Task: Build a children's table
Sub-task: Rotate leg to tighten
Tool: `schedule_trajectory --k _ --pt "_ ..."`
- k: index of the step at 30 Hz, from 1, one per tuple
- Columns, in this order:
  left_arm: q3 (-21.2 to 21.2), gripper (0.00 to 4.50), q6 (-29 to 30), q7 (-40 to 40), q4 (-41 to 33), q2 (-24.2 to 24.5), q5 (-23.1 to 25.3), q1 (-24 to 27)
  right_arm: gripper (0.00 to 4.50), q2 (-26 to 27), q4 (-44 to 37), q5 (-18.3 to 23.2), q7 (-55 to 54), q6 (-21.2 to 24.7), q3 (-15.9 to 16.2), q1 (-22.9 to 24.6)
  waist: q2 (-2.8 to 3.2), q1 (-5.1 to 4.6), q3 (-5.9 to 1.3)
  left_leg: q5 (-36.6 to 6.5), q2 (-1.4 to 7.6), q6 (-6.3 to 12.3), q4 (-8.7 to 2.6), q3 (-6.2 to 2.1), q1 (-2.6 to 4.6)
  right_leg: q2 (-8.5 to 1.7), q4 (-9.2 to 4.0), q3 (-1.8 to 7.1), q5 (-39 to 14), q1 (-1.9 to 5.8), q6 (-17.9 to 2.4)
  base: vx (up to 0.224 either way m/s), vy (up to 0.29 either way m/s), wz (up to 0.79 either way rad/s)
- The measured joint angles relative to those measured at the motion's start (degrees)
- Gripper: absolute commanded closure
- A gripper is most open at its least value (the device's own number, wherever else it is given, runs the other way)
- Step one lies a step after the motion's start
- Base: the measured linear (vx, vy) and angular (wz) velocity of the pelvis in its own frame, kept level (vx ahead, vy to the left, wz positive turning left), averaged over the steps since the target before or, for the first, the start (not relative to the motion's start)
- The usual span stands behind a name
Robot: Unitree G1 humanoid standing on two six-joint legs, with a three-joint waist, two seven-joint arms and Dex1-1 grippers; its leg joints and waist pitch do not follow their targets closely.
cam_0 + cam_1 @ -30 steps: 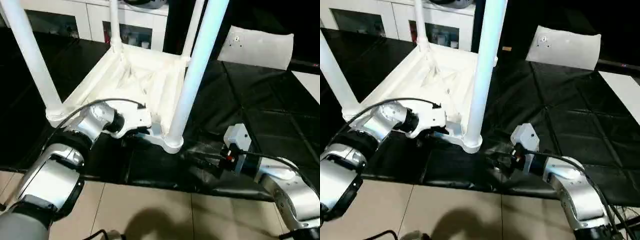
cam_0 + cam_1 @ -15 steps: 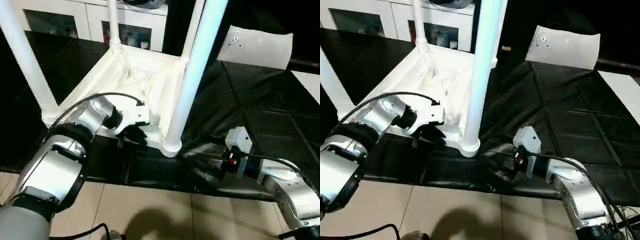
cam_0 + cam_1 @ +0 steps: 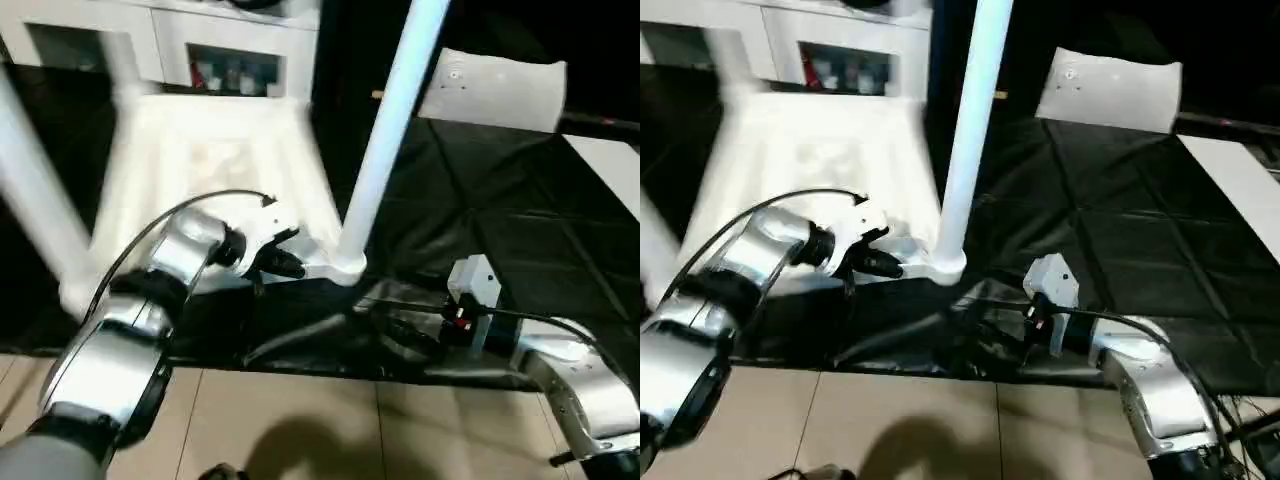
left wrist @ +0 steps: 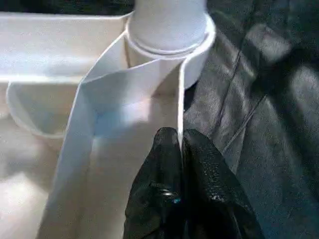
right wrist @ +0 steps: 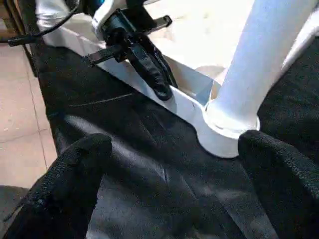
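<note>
Compared with a second ago, left gripper [image 4: 180, 144] has closed onto the tabletop's near rim, and the tabletop [image 3: 200, 160] sits further left in frame.

Left of centre in the head view, the upturned tabletop lies on the black mat [image 3: 500, 230], blurred, with legs standing in its corner sockets. Left gripper's two black fingers [image 5: 152, 74] are pressed together, pinching the thin rim wall just beside the near corner socket [image 3: 347, 266], from which one leg [image 3: 385, 130] rises. Lower right, right gripper [image 5: 174, 164] hovers over the mat with fingers spread wide, near that socket but apart from it. Upper right lies a white pillow-like block [image 3: 490, 90].
</note>
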Motion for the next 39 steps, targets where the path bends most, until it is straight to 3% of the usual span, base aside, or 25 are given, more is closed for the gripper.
schedule_trajectory --k 4,7,16,18,19,24,28,34,37,39 --pt "-0.1 4.48 -13.8 -0.8 0.3 1.9 0.0 2.9 0.0 0.1 0.0 0.0 -0.4 -0.1 0.4 -0.2 -0.16 0.75 0.09 0.0 -0.01 0.0 0.01 0.02 -0.01 -0.01 -0.03 0.03 0.0 0.01 0.0 0.0 0.0 0.0" --pt "0.0 4.48 -15.4 -3.0 0.1 2.1 -0.4 3.4 0.0 0.3 -0.1 0.0 -0.8 -0.1 0.7 -0.5 -0.18 1.85 0.1 0.0 -0.02 0.0 0.01 0.08 -0.01 -0.05 -0.04 0.02 0.0 0.02 0.0 0.0 0.0 0.0" --pt "-0.4 4.48 -23.4 -2.7 3.3 2.7 0.3 3.1 0.0 0.6 -0.2 -1.0 -3.7 -0.1 0.2 0.6 -0.17 2.65 0.1 0.0 -0.01 -0.02 0.0 0.13 0.01 -0.06 -0.04 0.05 0.0 0.01 0.0 0.0 0.0 0.0" --pt "-0.4 4.06 -24.5 -2.0 3.7 2.7 0.6 3.1 0.0 0.7 -0.2 -1.0 -4.1 -0.1 0.2 0.8 -0.16 2.63 0.1 0.0 -0.01 -0.03 0.0 0.13 0.01 -0.06 -0.03 0.05 0.0 0.0 0.0 0.0 0.0 0.0" --pt "-0.3 4.06 -24.9 -1.9 3.7 2.7 0.6 3.2 0.0 0.9 -0.4 -1.0 -4.6 -0.1 -0.1 1.0 -0.15 2.62 0.11 0.0 0.0 -0.04 0.0 0.13 0.01 -0.06 -0.03 0.05 0.0 -0.01 0.1 0.0 0.0 0.0" --pt "4.3 3.56 -25.3 -4.1 0.9 1.9 -5.4 4.4 0.0 1.7 -2.2 -0.9 -6.5 0.0 -1.2 2.5 -0.14 2.68 0.12 0.0 0.0 -0.04 -0.01 0.16 0.01 -0.06 -0.03 0.07 0.0 -0.02 0.1 0.0 0.0 0.0" --pt "12.3 3.2 -15.3 2.7 -17.7 -0.4 -15.6 14.4 0.0 4.9 -5.0 0.5 -10.9 1.2 -2.5 5.1 0.1 2.32 0.09 0.0 0.04 -0.05 -0.08 0.22 0.04 -0.04 -0.04 0.09 0.0 -0.07 0.1 0.0 0.0 0.0" --pt "17.2 2.86 -2.1 13.2 -43.6 -2.5 -23.2 34.9 0.0 5.2 -8.2 1.3 -10.6 3.0 -1.0 5.9 0.7 0.92 0.34 0.0 0.14 -0.08 -0.11 0.25 0.05 0.04 -0.04 0.1 0.0 -0.09 0.1 0.0 0.0 0.0" --pt "18.1 2.63 0.9 16.3 -53.4 -3.3 -25.0 42.7 0.0 5.7 -9.3 2.6 -8.5 4.3 1.2 5.2 0.7 0.87 0.35 0.0 0.2 -0.12 -0.12 0.25 0.06 0.08 -0.04 0.08 0.0 -0.09 0.2 0.0 0.0 0.0" --pt "18.8 2.48 2.5 17.7 -56.8 -3.4 -25.7 45.0 0.0 6.2 -9.3 3.2 -8.0 5.3 2.1 4.5 0.71 1.07 0.37 0.0 0.2 -0.13 -0.13 0.25 0.06 0.08 -0.04 0.07 0.0 -0.12 0.2 0.0 0.0 0.0"
